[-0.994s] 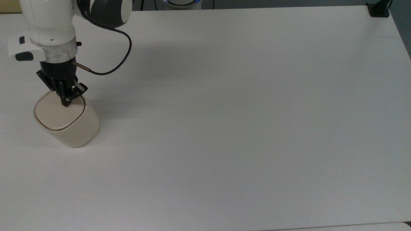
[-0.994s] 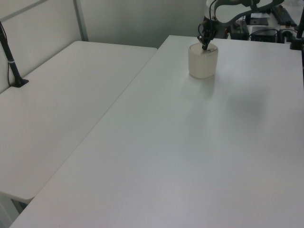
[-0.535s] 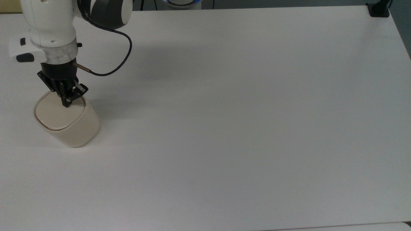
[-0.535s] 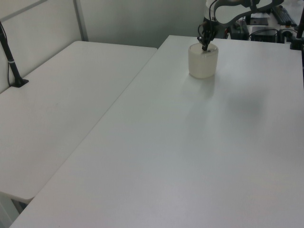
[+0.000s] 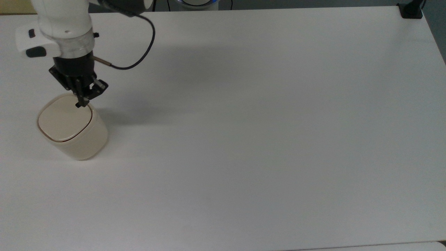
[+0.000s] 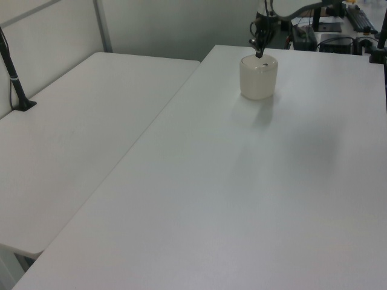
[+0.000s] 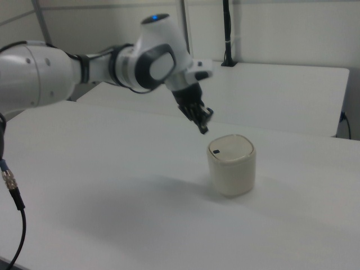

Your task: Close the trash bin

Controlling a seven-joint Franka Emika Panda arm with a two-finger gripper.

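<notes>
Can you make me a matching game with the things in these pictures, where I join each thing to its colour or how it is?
Things:
1. trash bin
2. lid
3. end effector
4. table

Colour or state:
A. black, up in the air just off the bin's rim
B. white, wide and flat
C. cream, standing upright near the top view's left edge
D. lying flat down on the bin, shut

Pairs: 1-C, 2-D, 3-A, 4-B
</notes>
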